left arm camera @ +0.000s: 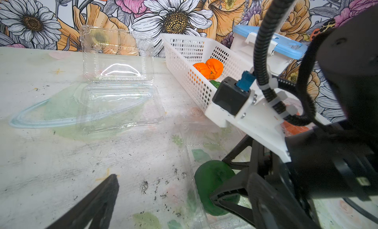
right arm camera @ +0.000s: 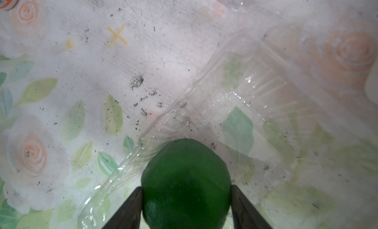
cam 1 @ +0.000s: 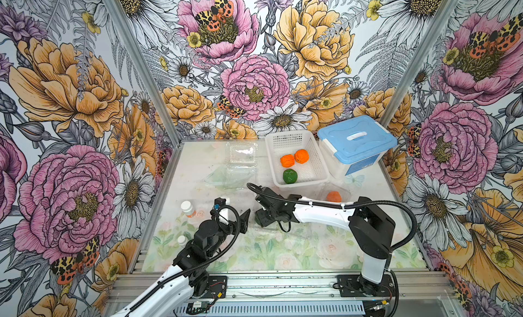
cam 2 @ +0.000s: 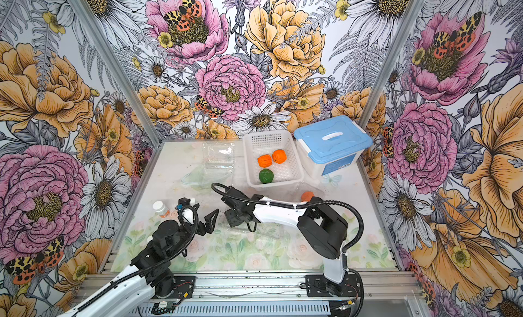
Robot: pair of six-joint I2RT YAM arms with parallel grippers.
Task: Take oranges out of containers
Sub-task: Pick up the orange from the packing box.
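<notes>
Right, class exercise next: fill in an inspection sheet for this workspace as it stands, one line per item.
Surface: floral mat, scuffed, dark specks.
Job's things: two oranges and a green fruit in basket; one orange in right clamshell; far clamshell open, empty.
Clutter: two bottles, lidded tub.
Grippers: left gripper open, empty; right gripper holds second green fruit at near clamshell.
Cables: black hoses along both arms, no snag seen.
Surroundings: floral walls, metal rail in front.

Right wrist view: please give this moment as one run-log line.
right gripper: shut on green orange | container: open | basket: three oranges inside | left gripper: open
</notes>
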